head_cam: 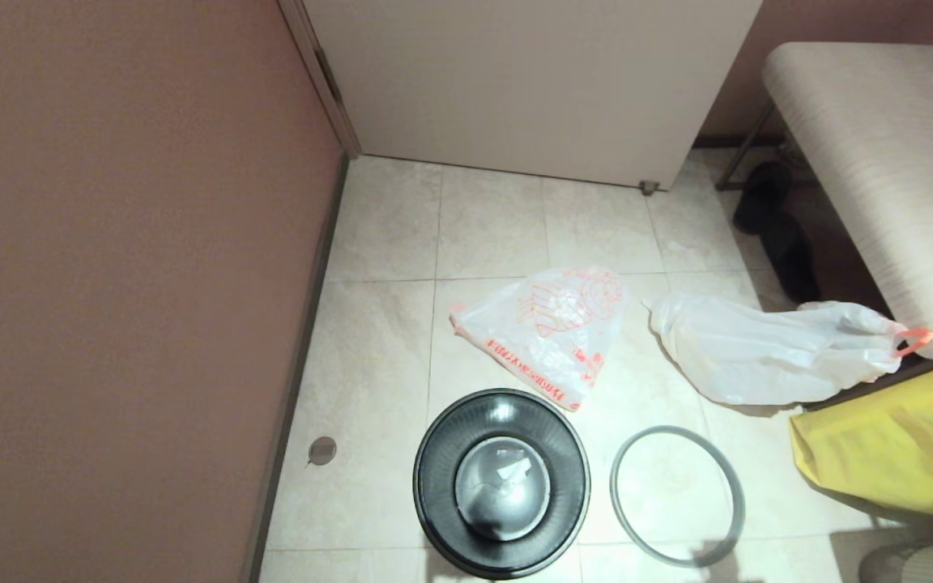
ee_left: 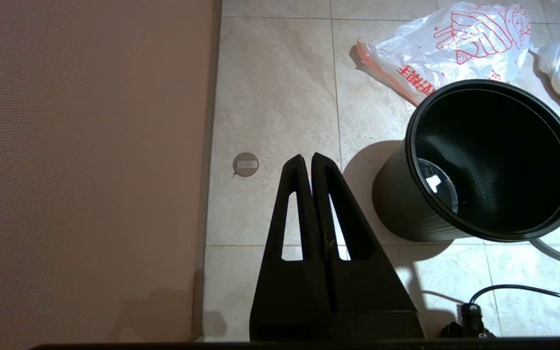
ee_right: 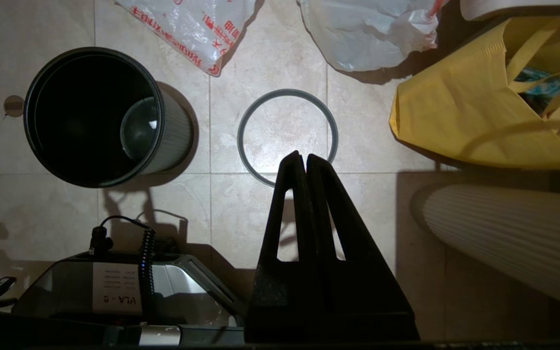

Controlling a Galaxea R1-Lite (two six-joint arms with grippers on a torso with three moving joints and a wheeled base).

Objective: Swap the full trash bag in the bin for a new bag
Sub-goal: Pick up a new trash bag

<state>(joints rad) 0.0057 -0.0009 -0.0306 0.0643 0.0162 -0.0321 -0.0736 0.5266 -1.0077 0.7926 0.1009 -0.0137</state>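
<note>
The old liner was already out: the bulging, almost plain translucent white plastic bag with a small orange tab lay on the tiled floor beyond the grey hoop, just beside a big yellow bag. The small round black plastic bin with shiny tapering walls stood unlined, and its thin grey hoop rim lay flat just beside it. By my judgement the step in hand was fetching the new liner, the thin translucent white bag with orange-red print, which lay crumpled just beyond the bin. The next move called for reaching over the bin, pinching that thin film at an edge, and opening it over the mouth before seating the hoop. The right end effector pointed down above the near arc of the hoop, fingers pressed together on nothing. The left end effector hung likewise beside the bin, on the wall side, fingers together and empty.
</note>
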